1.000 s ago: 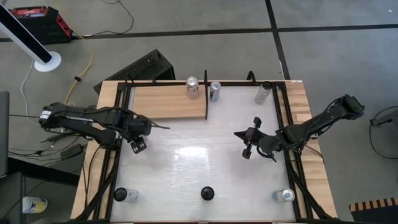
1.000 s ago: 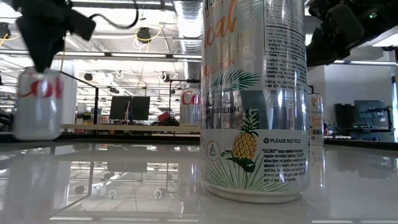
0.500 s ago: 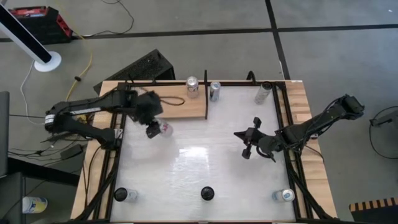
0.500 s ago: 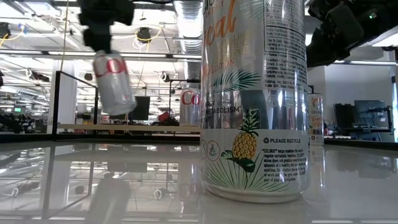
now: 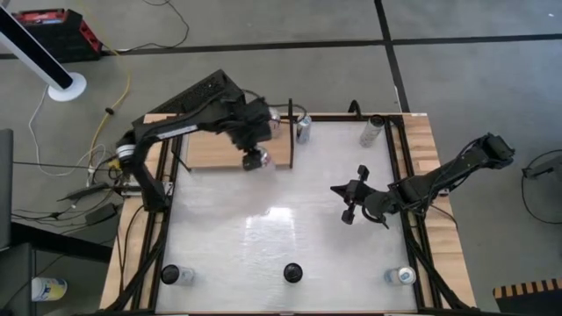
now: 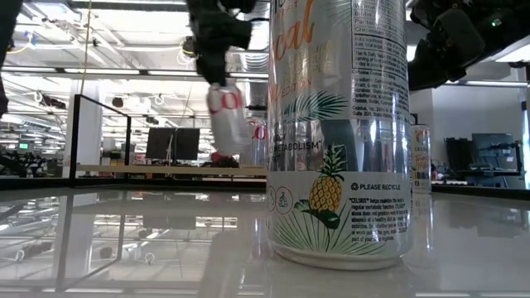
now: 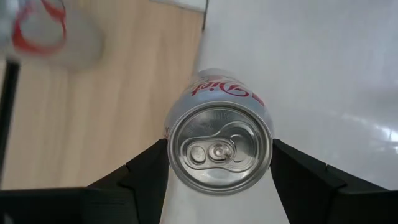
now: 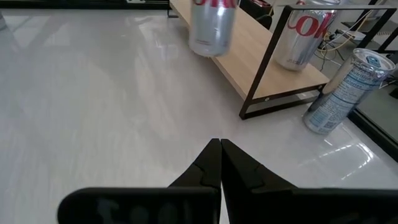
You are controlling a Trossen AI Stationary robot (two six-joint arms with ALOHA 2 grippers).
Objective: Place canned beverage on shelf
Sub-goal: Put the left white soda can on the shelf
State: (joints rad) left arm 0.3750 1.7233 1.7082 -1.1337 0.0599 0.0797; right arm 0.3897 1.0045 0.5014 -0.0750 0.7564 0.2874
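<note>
Held can above shelf front edge.

Landmark is the shelf: its wooden top lies bare toward the left arm's side. One silver can blocks the far corner by the black upright, another can just beyond. White bench nearer is wide open.

Grey concrete floor surrounds the table; bright ceiling lights hang beyond.
</note>
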